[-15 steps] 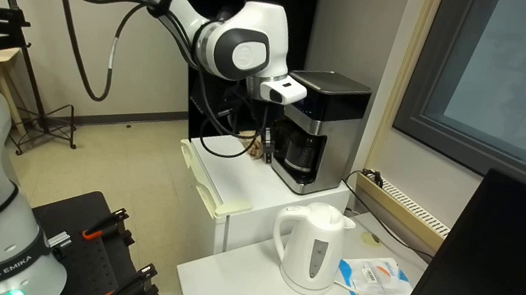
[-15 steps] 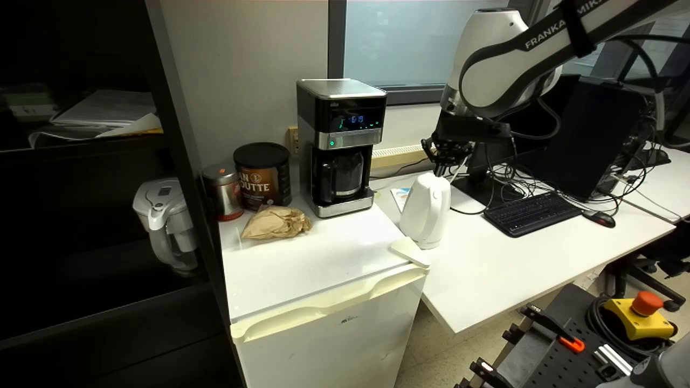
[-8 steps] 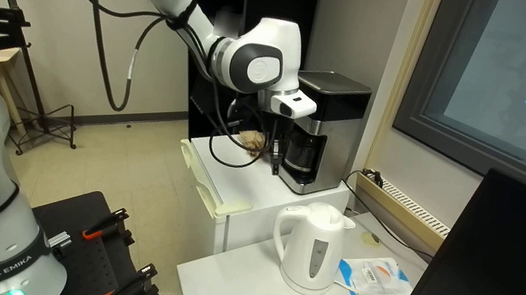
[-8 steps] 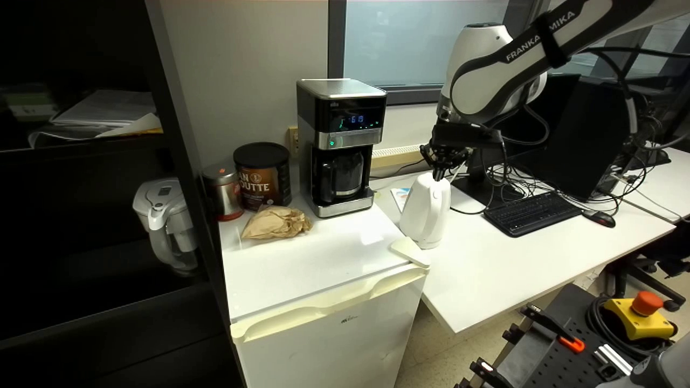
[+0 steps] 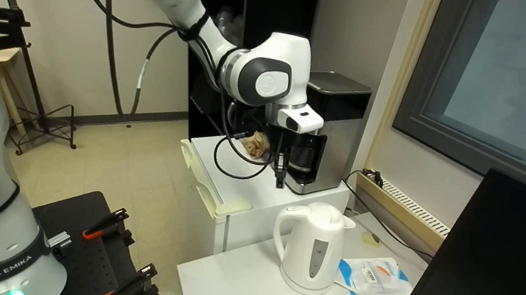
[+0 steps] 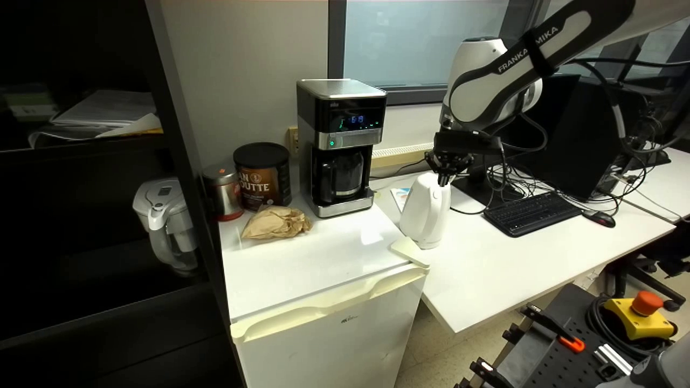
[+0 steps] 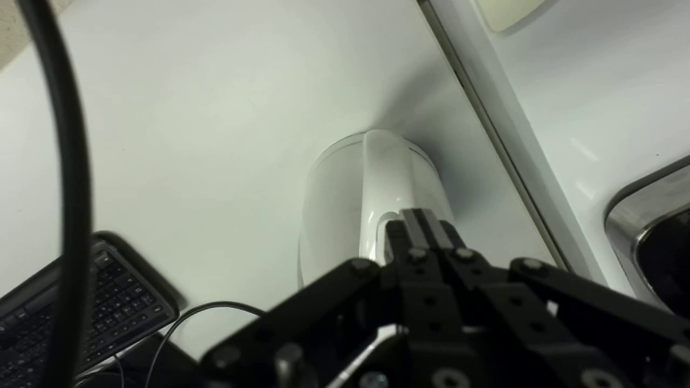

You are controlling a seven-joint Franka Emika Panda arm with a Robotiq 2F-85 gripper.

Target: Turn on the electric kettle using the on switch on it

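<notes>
Closed-up gripper (image 7: 425, 218), tips pressed together; the electric kettle (image 7: 334, 210) stands upright below it, handle (image 7: 385, 172) nearest the tips. Contact between them cannot be told.

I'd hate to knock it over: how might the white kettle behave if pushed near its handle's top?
The kettle may tip under a high sideways push, being taller than wide. It might slide, since the desk looks smooth. Its thick handle seems stiff, probably hardly flexing.
</notes>
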